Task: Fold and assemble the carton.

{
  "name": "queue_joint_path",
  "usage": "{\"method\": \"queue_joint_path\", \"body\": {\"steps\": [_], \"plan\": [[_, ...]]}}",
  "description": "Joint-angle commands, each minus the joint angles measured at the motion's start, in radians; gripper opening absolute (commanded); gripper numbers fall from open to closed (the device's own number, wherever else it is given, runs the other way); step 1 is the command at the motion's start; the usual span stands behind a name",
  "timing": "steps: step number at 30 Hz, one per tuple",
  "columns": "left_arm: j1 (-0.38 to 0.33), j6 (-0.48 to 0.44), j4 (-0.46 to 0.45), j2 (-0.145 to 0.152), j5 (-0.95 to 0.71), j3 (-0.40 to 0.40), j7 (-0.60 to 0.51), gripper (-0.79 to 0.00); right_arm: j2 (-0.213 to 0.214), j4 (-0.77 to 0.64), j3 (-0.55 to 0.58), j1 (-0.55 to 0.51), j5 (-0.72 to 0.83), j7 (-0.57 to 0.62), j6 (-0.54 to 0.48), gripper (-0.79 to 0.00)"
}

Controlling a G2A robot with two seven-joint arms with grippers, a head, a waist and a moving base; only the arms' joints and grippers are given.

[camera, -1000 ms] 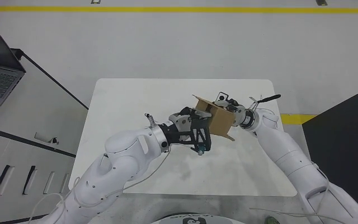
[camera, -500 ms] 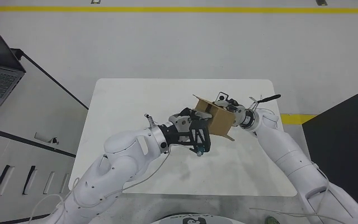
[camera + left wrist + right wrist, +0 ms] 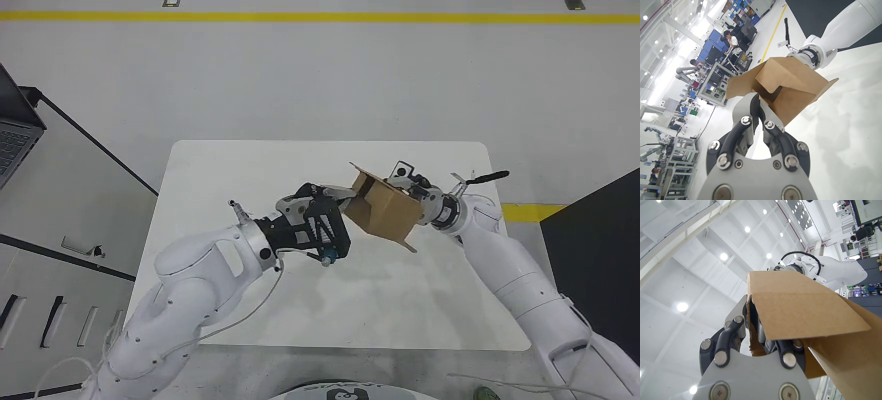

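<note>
1. From the top view I see the brown carton (image 3: 385, 205) over the far right part of the white table (image 3: 250, 180); it is tilted, with loose flaps sticking out at its ends. The right gripper (image 3: 415, 190) meets it from the right; the left gripper (image 3: 340, 208) sits just beside its left end. A laptop (image 3: 12, 130) lies at the view's left edge; a yellow line (image 3: 300, 17) crosses the floor beyond the table.
2. In the left wrist view the left gripper (image 3: 758, 98) has its jaws drawn narrow, the pads almost meeting, with the tips at the open end of the carton (image 3: 791, 79). A flap edge overlaps one finger; I cannot say for certain whether any cardboard is pinched between the pads. The carton's faces are plain brown; a small white tag (image 3: 782, 44) hangs on the black cable (image 3: 786, 28) by the right arm's wrist, its print too small for me to read.
3. In the right wrist view the right gripper (image 3: 753, 323) is clamped on a panel of the carton (image 3: 800, 313), the cardboard standing between its two fingers. The plain brown faces spread out beyond the jaws; behind them the left arm's wrist carries a second tag (image 3: 821, 279), its writing unreadable from here.
</note>
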Motion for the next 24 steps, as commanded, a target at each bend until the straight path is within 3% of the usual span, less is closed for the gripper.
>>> {"method": "queue_joint_path", "body": {"steps": [1,9,24], "plan": [[0.014,0.003,-0.015,0.002,0.002,-0.018,0.002,-0.785,0.002,-0.002,0.01,-0.003,-0.011,0.002,-0.002,-0.785],[0.027,0.014,-0.055,0.008,0.057,-0.057,0.025,-0.785,0.016,-0.023,0.051,-0.009,-0.131,-0.035,-0.023,-0.785],[-0.015,-0.031,-0.054,0.003,0.119,0.01,-0.05,-0.785,0.038,-0.114,0.1,-0.052,-0.303,-0.069,-0.067,-0.785]]}}
